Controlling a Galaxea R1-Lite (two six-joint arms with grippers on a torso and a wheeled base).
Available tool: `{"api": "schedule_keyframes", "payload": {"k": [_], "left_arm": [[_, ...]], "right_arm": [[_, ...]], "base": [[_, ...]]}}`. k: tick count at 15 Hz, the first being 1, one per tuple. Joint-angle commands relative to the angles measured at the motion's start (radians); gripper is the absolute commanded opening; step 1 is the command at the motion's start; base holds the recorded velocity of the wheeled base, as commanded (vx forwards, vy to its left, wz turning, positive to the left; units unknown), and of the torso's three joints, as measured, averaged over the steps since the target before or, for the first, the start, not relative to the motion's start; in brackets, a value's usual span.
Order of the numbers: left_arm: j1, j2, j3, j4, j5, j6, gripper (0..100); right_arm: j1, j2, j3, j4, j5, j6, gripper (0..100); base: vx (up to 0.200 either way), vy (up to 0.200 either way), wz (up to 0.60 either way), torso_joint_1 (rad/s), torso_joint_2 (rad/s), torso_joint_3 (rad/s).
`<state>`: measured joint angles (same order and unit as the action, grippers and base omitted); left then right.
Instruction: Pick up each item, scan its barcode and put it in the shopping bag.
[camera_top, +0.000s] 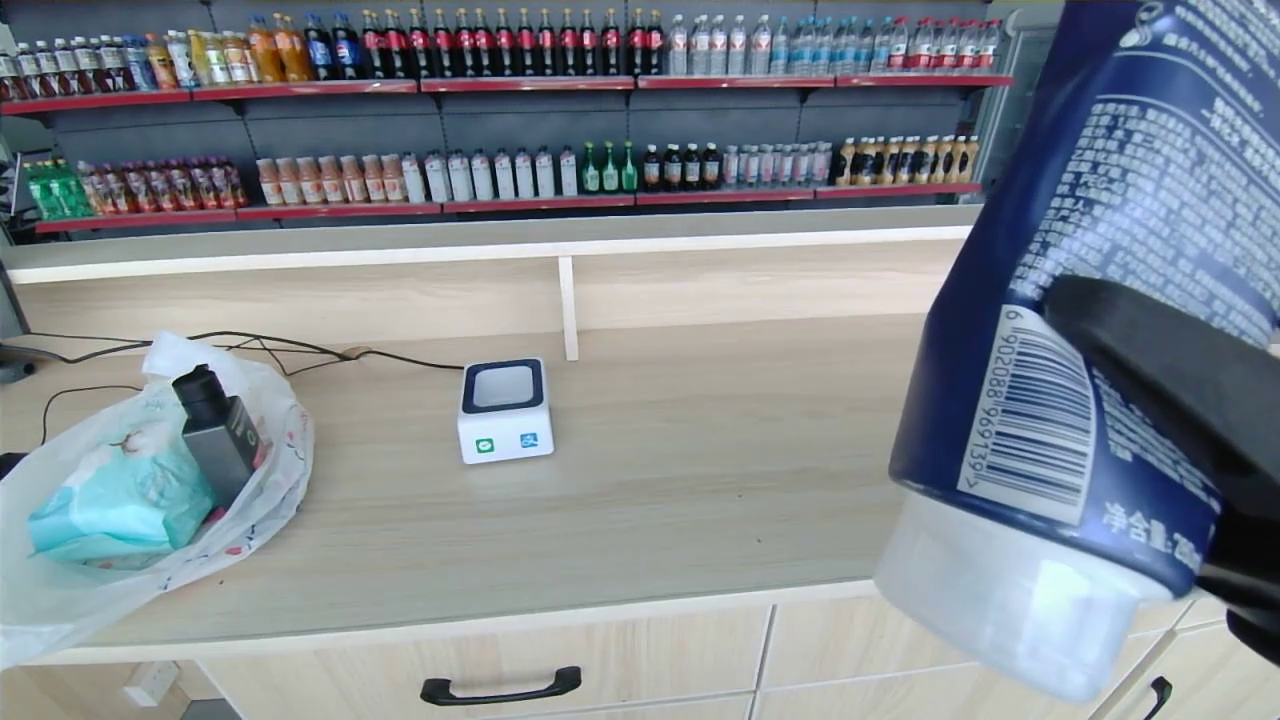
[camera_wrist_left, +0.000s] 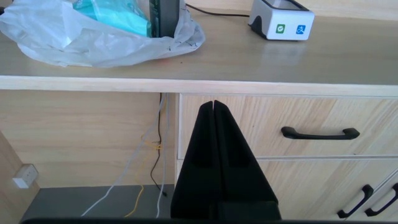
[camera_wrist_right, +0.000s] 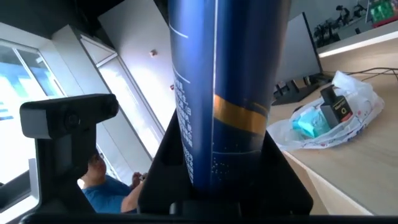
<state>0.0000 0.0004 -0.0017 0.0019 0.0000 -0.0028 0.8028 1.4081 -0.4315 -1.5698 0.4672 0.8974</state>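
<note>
Head view: my right gripper (camera_top: 1175, 400) is clamped on the blue bottle (camera_top: 1060, 300), raised at the right near the camera, cap end down, barcode facing the lens, well apart from the scanner (camera_top: 505, 410) on the counter (camera_top: 700, 480) and the shopping bag (camera_top: 60, 590) (tissue pack (camera_top: 120, 500) inside) at the left. Left wrist view: my left gripper (camera_wrist_left: 214, 111), fingers pressed together on nothing, points level in front of the counter, a little above the height of its top. Right wrist view: the bottle stands between my two fingers.
</note>
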Motion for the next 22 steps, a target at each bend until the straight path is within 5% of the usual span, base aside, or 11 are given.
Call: {"api": "schedule_keyframes", "payload": {"k": [1,22], "left_arm": [[0.0,0.0,0.0,0.0,0.0,0.0,0],[0.0,0.0,0.0,0.0,0.0,0.0,0]], "right_arm": [[0.006,0.019,-0.01,-0.001,0.001,0.0,0],[0.053,0.049,-0.093,-0.001,0.001,-0.003,0]], "base": [[0.0,0.0,0.0,0.0,0.0,0.0],[0.0,0.0,0.0,0.0,0.0,0.0]]}}
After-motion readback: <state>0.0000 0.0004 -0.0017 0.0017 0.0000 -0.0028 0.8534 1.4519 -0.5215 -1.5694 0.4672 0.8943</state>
